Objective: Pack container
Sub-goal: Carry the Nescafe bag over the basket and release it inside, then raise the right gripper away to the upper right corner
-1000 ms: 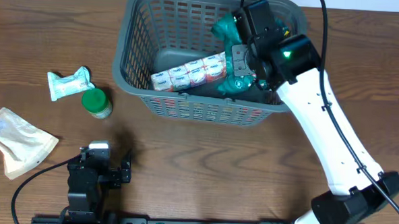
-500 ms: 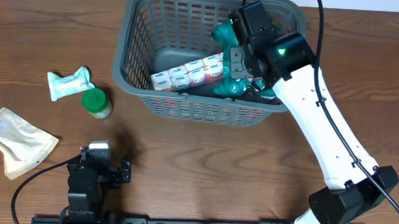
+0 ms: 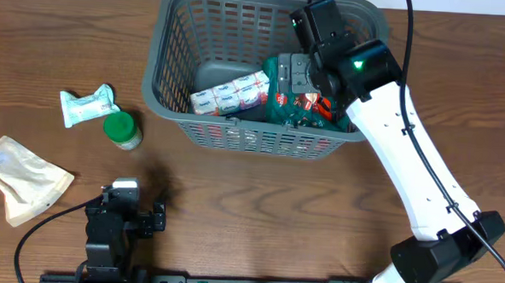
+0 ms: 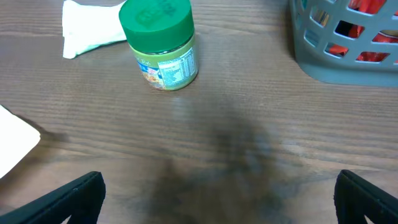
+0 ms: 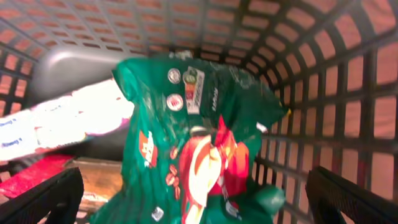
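The container (image 3: 172, 65) is a dark-grey slotted basket at the back of the table. Inside lie a white-and-pink wrapped pack (image 3: 229, 93) and a green coffee bag (image 3: 288, 102). My right gripper (image 3: 305, 78) hangs over the basket's right half, just above the bag. In the right wrist view the green bag (image 5: 193, 143) lies loose below the open right gripper (image 5: 199, 208), with its fingers (image 5: 43, 199) wide apart on both sides. My left gripper (image 3: 134, 206) rests open near the front edge. The left wrist view shows bare wood between its fingertips (image 4: 68, 199).
Left of the basket stand a green-lidded jar (image 3: 122, 129) and a white packet (image 3: 87, 105). A beige pouch (image 3: 20, 178) lies at the far left. The left wrist view shows the jar (image 4: 160, 43), the packet (image 4: 90, 28) and a basket corner (image 4: 348, 50).
My right gripper has opened and let go of the green bag, which now lies flatter in the basket beside the white pack. The left arm has not moved.
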Controlling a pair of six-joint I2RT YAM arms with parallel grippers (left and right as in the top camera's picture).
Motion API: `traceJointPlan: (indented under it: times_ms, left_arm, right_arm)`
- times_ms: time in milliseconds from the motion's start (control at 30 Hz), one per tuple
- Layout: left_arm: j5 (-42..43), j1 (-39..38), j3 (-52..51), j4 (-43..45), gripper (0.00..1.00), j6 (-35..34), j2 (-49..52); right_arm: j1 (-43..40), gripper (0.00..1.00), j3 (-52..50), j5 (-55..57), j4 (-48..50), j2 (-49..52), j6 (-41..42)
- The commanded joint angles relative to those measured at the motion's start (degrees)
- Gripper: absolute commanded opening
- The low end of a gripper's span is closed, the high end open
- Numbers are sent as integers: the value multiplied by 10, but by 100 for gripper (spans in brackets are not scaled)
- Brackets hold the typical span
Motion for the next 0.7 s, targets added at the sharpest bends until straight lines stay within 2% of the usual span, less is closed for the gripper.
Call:
traceJointPlan:
  times_ms: [0, 133, 267, 467, 667]
  left_arm:
    - [-13, 3, -5, 0, 99, 4, -3]
    - [-13, 3, -5, 0, 99, 4, -3]
    - [-13, 3, -5, 0, 99, 4, -3]
    - [-13, 3, -5, 0, 99, 4, -3]
    - [-13, 3, -5, 0, 99, 4, -3]
  right_arm:
    - [-3, 99, 19, 10, 7, -7, -37]
    - [-13, 99, 79, 33, -17, -12, -47]
    - [-49, 99, 186, 66, -83, -13, 8]
    - [-157, 99, 316, 116, -198, -13, 47]
    - [-266, 99, 347, 115, -254, -13, 47]
